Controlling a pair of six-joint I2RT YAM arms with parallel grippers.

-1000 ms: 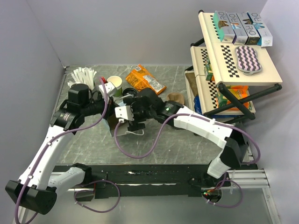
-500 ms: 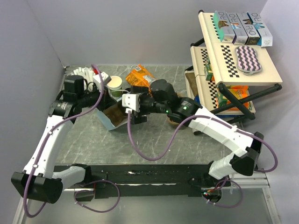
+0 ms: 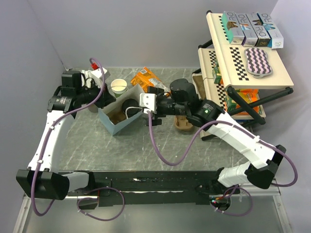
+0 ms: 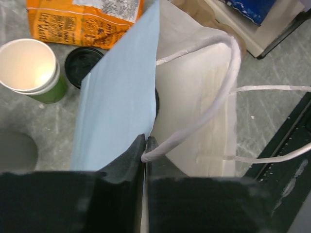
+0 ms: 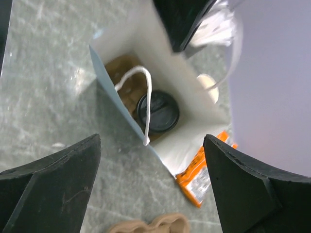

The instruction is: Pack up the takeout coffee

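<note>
Already the coffee (image 5: 158,111) is standing upright on the floor of the open bag (image 3: 116,127), which sits left of centre on the table (image 3: 97,150). The bag's left edge is pinched between the closed jaws of the left gripper (image 4: 145,145), and a cord handle appears to be caught in with it. Nothing is held by the right gripper (image 5: 151,140), whose fingers are spread wide just right of the bag mouth.

The bag is steadied at one edge only, so it could be dragged or tipped if the left arm is moved before that edge is let go, and the cup could be toppled inside. The loose handle (image 5: 148,107) hanging beside the lid could be snagged if the right fingers are brought back in. The lidless cup (image 3: 119,87) just beyond the far wall could also be knocked.

Compared with a second earlier, the right gripper has been drawn back from over the bag toward the right. The left arm has been moved slightly to the left. The bag, then mostly hidden under both wrists, is now exposed.
</note>
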